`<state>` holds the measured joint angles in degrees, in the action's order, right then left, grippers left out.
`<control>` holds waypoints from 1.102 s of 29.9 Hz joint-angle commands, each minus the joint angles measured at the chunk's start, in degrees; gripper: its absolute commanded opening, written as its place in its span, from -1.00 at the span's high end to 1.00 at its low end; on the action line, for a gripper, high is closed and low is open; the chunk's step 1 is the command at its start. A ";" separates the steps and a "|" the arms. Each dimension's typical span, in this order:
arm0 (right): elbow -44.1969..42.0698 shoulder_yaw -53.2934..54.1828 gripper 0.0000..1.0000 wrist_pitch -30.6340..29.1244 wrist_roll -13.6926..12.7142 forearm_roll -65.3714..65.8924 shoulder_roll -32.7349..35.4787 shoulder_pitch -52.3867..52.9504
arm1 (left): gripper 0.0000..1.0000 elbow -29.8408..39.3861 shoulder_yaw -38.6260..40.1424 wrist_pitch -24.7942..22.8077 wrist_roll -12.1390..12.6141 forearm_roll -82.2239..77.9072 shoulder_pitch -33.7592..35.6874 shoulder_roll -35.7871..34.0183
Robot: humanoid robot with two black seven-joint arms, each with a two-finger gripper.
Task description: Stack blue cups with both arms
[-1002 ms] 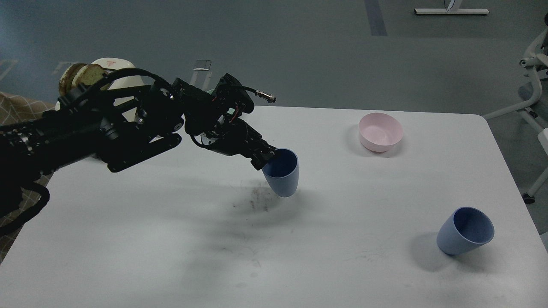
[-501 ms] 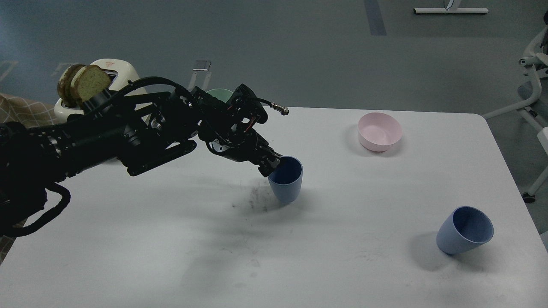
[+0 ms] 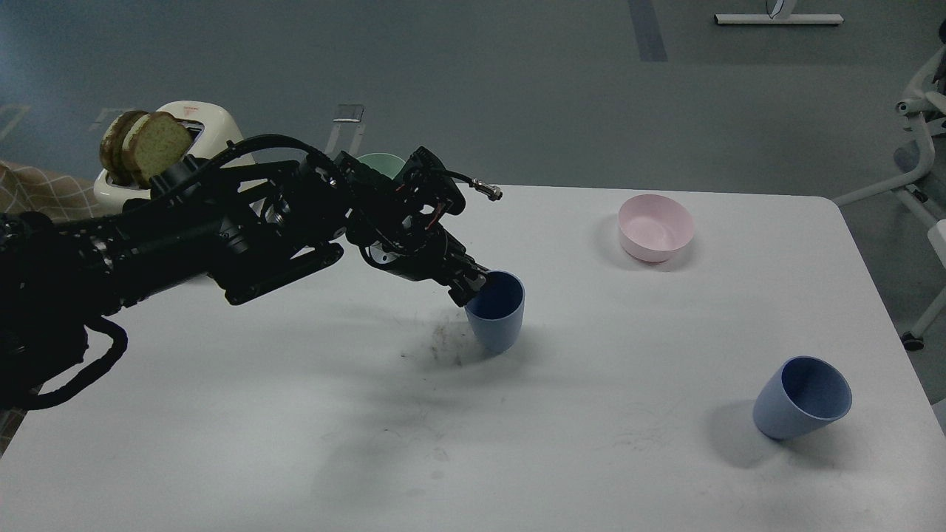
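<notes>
the left arm (image 3: 222,236) reaches in from the left across the white tabletop (image 3: 295,414), and its left gripper (image 3: 473,283) has its jaws clamped on the near-left rim of a blue cup (image 3: 497,309). that cup stands upright near the middle of the tabletop, beside a dark smudge (image 3: 443,343); whether its base touches the surface is hard to tell. the second blue cup (image 3: 802,399) sits upright, well apart at the right front. a pink bowl (image 3: 656,227) stands at the back right, and a green bowl (image 3: 380,162) peeks out behind the arm. a toaster (image 3: 194,125) holds bread (image 3: 144,144) at the back left.
</notes>
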<state>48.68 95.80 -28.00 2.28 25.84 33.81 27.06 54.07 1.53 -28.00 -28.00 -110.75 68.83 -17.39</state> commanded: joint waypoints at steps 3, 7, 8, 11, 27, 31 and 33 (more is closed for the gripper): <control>0.02 0.00 -1.00 0.00 0.01 0.00 -0.06 -0.08 | 0.39 0.07 0.14 0.00 0.00 0.54 0.17 -0.36; 0.02 0.00 -1.00 0.00 0.01 0.00 0.03 -0.17 | 0.28 0.34 0.23 0.00 0.00 0.54 0.17 -0.71; 0.02 0.00 -1.00 0.00 0.01 0.00 0.03 -0.17 | 0.26 0.34 0.32 0.00 0.00 0.54 0.26 -0.80; 0.02 0.00 -1.00 0.00 0.01 0.00 0.03 -0.43 | 0.16 0.51 0.50 0.00 0.00 0.98 0.52 -0.98; 6.23 -4.21 -1.00 0.00 0.01 3.51 12.05 -4.64 | -0.93 -2.65 14.00 0.00 0.00 48.64 0.01 -12.22; 11.78 -5.10 -1.00 0.00 0.01 8.25 15.23 -5.26 | -0.95 -2.74 22.45 0.23 0.00 65.89 -4.39 -15.03; 15.64 -5.18 -1.00 0.00 0.01 15.17 15.41 -5.26 | -0.95 -2.74 29.46 0.23 0.00 78.44 -8.77 -16.96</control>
<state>59.48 90.92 -28.01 2.28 33.41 48.41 22.00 51.35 22.42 -27.86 -27.99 -48.11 65.12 -31.84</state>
